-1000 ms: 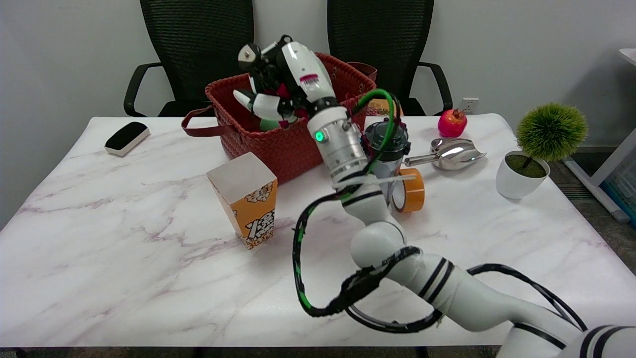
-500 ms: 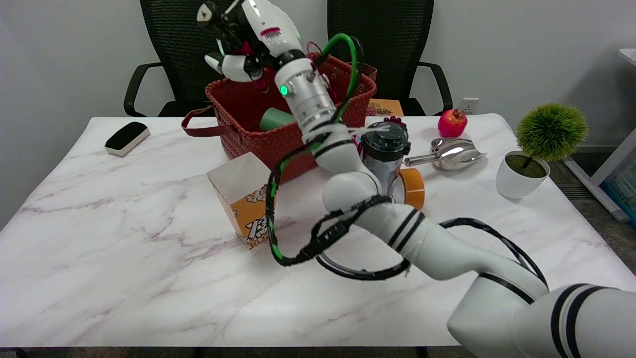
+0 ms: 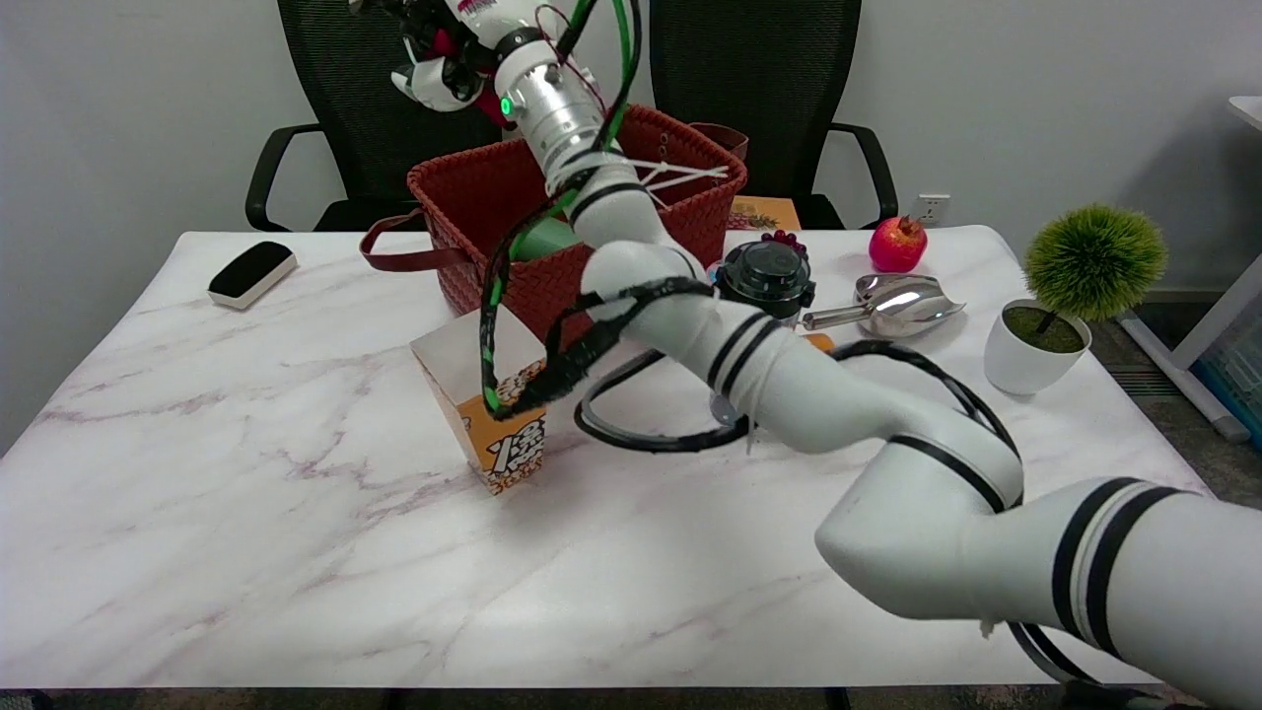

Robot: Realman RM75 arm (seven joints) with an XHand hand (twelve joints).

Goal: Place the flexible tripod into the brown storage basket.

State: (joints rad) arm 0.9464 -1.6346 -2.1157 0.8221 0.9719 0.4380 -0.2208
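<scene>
Right hand (image 3: 444,44) has lifted way up since a moment ago, now high above the brown storage basket (image 3: 680,212) and partly cut off by the top edge, so can't tell if it's gripping anything. Flexible tripod isn't clearly visible; only a green thing (image 3: 542,240) shows inside the basket on the bench (image 3: 246,473).

The room is bright and evenly lit from overhead, so shadows under the popcorn box (image 3: 485,394) and the white arm (image 3: 789,385) stay soft and faint on the marble bench (image 3: 246,473). The metal scoop (image 3: 902,304) catches sharp glare. Focus is crisp throughout, with no obvious blur
</scene>
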